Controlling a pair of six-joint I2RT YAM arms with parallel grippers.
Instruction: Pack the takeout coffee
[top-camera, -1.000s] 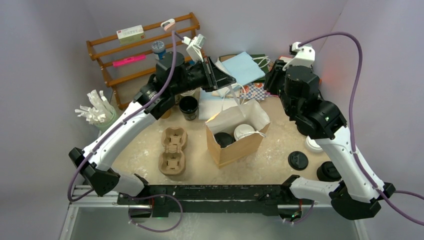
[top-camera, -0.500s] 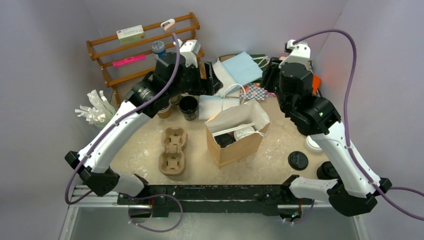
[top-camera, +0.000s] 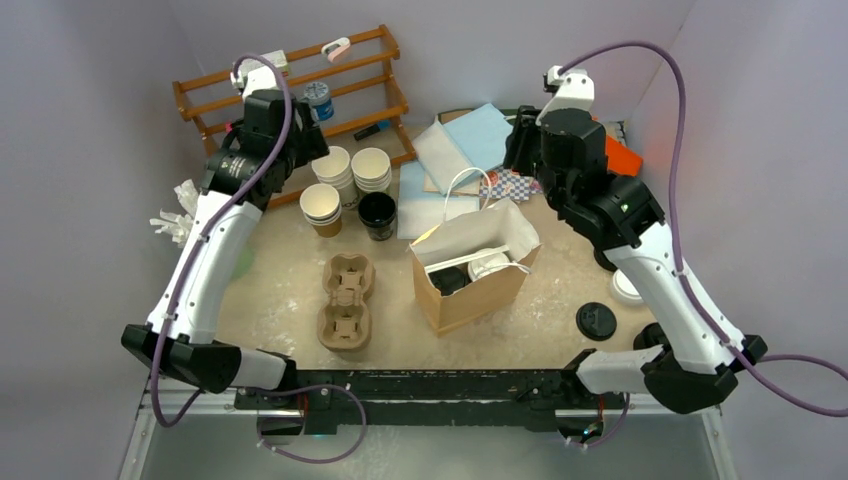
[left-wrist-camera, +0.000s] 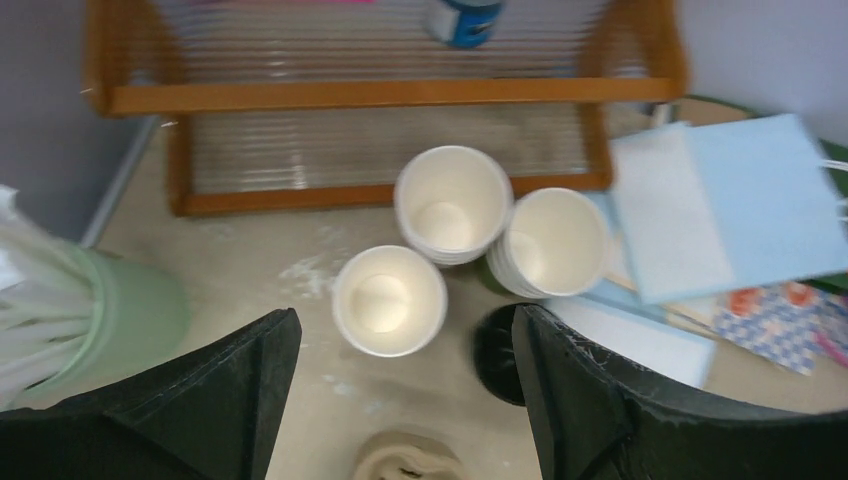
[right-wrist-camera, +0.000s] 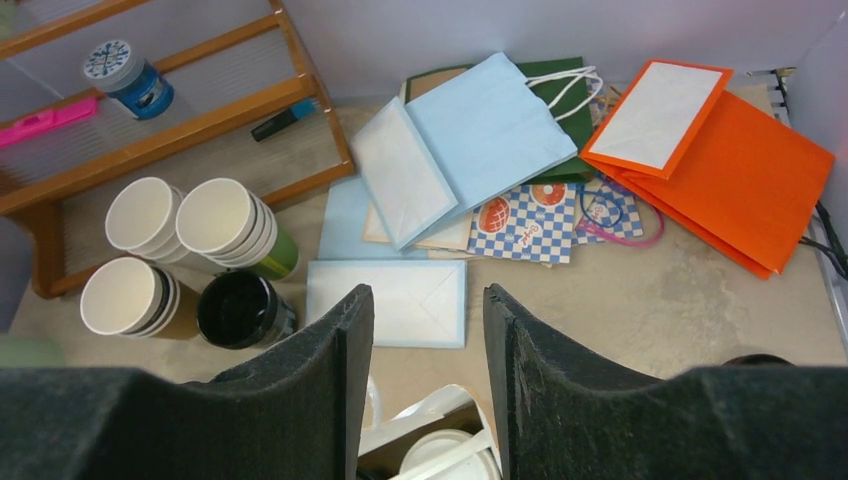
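Takeout coffee (top-camera: 487, 265) in bag (top-camera: 470, 300), overhead view

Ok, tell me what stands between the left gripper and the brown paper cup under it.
Nothing visible does. The open left gripper hangs above the brown paper cup; the black cup stands off to one side.

Far left corner of table (top-camera: 290, 290): wooden rack (left-wrist-camera: 350, 97), with blue-lidded jar (right-wrist-camera: 128, 75), pink marker (right-wrist-camera: 40, 122) and dark marker (right-wrist-camera: 283, 118) on its shelves

Far edge, centre to right: flat bags in overlapping heap, light blue bag (right-wrist-camera: 480, 135) on top, checkered bag (right-wrist-camera: 530, 225) partly under it, orange bags (right-wrist-camera: 740, 190) rightmost

Left edge: green holder (left-wrist-camera: 130, 315), white wrapped sticks inside

Centre-left: pulp tray (top-camera: 346, 301), all-black cup (top-camera: 377, 213) beyond it, apart

Right edge: loose black lid (top-camera: 596, 321)
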